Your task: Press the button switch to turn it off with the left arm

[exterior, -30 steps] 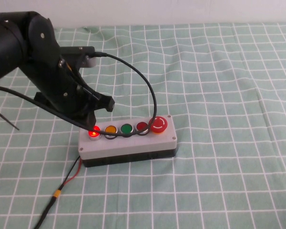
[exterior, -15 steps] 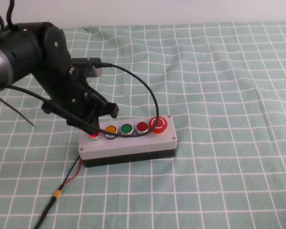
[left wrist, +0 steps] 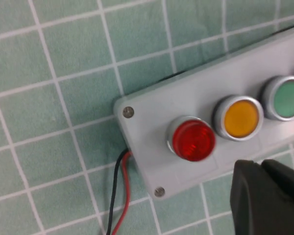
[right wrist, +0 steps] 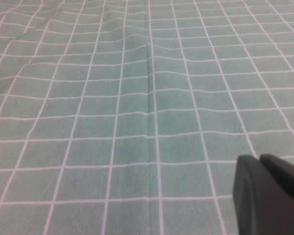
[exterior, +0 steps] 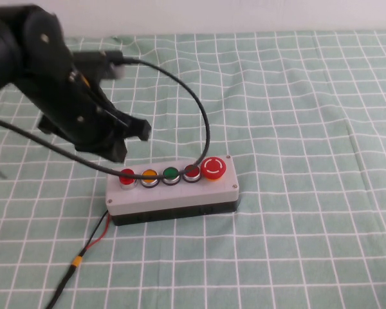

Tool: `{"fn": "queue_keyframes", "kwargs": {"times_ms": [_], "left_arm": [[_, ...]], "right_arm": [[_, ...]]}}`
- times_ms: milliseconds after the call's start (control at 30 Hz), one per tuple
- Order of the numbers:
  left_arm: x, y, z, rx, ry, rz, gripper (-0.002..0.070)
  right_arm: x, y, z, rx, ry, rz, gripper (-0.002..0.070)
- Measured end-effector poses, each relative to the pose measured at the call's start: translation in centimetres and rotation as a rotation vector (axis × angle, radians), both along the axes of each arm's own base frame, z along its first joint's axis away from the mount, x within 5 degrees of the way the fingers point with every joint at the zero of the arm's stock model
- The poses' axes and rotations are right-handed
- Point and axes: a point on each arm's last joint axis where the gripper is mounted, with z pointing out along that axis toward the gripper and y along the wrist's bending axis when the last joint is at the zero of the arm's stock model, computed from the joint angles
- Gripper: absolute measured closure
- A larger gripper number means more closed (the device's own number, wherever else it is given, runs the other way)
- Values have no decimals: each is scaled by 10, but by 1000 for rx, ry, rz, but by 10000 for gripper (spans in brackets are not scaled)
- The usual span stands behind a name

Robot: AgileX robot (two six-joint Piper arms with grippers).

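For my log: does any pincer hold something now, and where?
Nothing is held. The left pincer, shut, hangs above the box near the button switch; the right pincer hangs over cloth.

Button switch (exterior: 127, 177) was small, round, bright red with silver ring, unlit, at 9 o'clock end of the five-button row on grey box (exterior: 174, 193). Left arm (exterior: 58, 90), bulky black, hung at its 11 o'clock; left gripper (exterior: 119, 145) just above, not touching

R claw (right wrist: 270, 196) over green checked cloth (right wrist: 137, 98).
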Motion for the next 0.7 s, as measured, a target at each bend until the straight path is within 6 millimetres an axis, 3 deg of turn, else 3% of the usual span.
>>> {"fn": "queue_keyframes", "kwargs": {"times_ms": [300,500,700], "left_arm": [[-80,34,102,-57,-249,-9,677],[-133,60,139,-58,-366,46,677],[-186,85,156,-84,-491,105,677]], "right_arm": [[0,0,0,0,0,0,694],[0,0,0,0,0,0,694],[0,0,0,0,0,0,694]]}}
